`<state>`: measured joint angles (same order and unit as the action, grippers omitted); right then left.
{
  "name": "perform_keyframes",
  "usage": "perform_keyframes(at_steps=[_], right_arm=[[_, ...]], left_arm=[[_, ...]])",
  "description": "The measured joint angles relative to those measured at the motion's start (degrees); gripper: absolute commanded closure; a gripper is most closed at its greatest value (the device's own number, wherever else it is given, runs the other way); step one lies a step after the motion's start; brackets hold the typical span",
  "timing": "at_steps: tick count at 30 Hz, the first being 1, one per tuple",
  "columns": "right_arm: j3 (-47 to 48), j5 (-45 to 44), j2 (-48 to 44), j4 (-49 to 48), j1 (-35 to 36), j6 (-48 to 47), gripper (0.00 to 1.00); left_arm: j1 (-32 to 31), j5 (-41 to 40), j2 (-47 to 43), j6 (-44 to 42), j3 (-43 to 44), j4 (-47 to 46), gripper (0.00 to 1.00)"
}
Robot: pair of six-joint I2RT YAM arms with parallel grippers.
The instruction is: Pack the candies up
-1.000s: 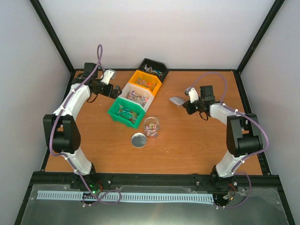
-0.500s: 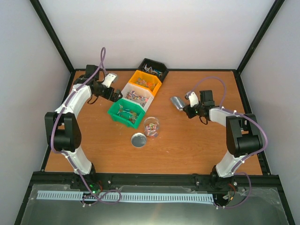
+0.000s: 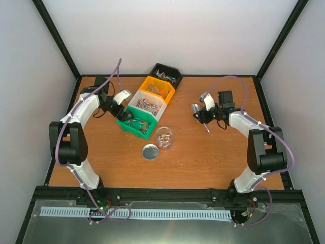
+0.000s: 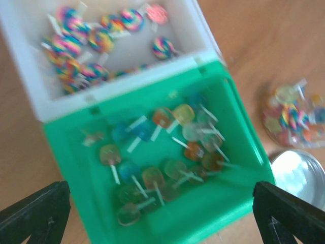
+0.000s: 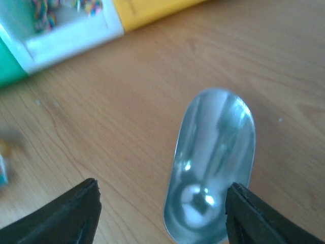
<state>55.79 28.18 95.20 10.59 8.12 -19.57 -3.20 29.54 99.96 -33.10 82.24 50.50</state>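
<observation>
Few candies (image 3: 163, 138) sit in the jar (image 3: 165, 133) beside the green bin (image 4: 223, 203); most remain binned. Left end effector (image 4: 162, 213) wide above it; right end effector opening, a scoop (image 5: 210, 162) before it.

Wooden table (image 3: 203, 152): four bins (image 3: 136, 122), jar (image 3: 164, 137), lid (image 3: 150, 151).
</observation>
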Motion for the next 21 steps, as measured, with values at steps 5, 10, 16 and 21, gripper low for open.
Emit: perform_keyframes(at_steps=[5, 10, 16, 21], right_arm=[[5.7, 2.5, -1.7, 4.6, 0.0, -2.2, 0.14], [9.9, 4.2, -1.9, 8.7, 0.0, -3.0, 0.12], [12.0, 4.9, -1.9, 12.8, 0.0, -3.5, 0.11], [12.6, 5.0, -1.9, 15.6, 0.0, -4.2, 0.11]], left_arm=[[-0.9, 2.4, -2.4, -8.8, -7.4, 3.4, 0.05], [-5.7, 1.7, -6.3, -16.3, -14.4, 3.5, 0.1], [-13.2, 1.7, -12.1, -27.9, -23.6, -1.4, 0.23], [-17.0, 0.4, -14.1, -38.4, -29.2, -6.8, 0.32]])
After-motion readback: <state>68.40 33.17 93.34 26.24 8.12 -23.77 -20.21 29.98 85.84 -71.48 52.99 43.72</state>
